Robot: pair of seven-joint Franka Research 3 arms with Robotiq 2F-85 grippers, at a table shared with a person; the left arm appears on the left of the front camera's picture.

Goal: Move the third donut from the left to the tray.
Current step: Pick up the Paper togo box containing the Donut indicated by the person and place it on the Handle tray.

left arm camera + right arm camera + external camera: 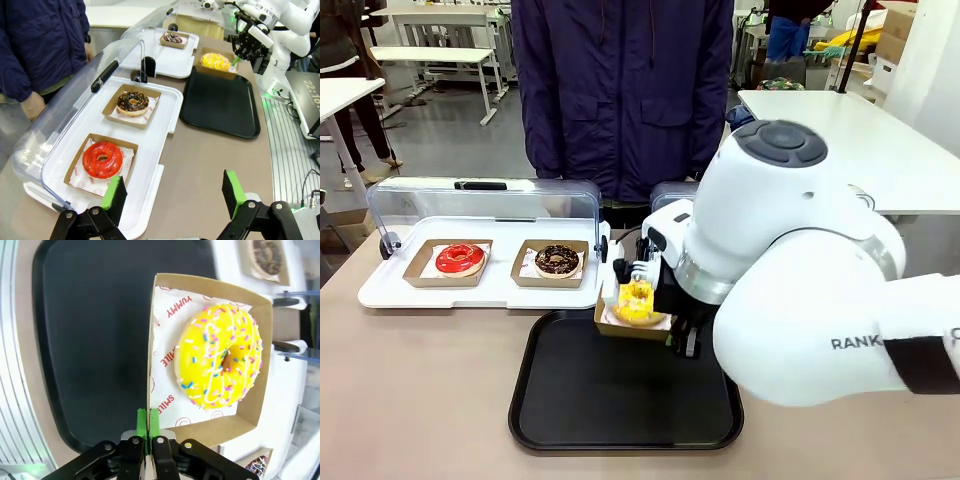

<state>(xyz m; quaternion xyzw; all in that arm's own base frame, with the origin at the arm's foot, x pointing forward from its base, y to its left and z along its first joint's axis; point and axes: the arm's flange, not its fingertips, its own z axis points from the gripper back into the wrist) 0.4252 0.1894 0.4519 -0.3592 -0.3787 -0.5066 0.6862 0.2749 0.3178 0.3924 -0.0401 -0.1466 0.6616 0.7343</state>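
Front view: right gripper (672, 318) mostly buried behind the big white arm at centre-right, clamped on the edge of the cardboard tray (620, 328) carrying the yellow donut (637, 301). Sits right at the top edge of the black tray (560, 425), seemingly a bit above it, though hard to say from here whether it touches yet. Red donut (460, 259) and chocolate donut (557, 260) over on the white display tray (390, 292), left of centre, lid up. Person in a dark jacket (620, 90) standing at the top middle.

Left wrist view: left gripper (172, 197) along the bottom edge, green pads (116, 194) spread wide apart, nothing between them, just parked above the table. Yellow donut visible upper right, perched at the far rim of the black tray, other arm's gripper pinching its box from the right.

Right wrist view: pads (142, 422) at bottom centre squeezed flat on the thin cardboard wall, so a firm pinch on the box, not the icing. Donut in the right half, black tray filling the left.

Tips for the step, just a guess: carry further in over the tray's middle, keep the box level so nothing slides, lower until the base sits flat, only then let go. Releasing near the rim risks a tipped box.
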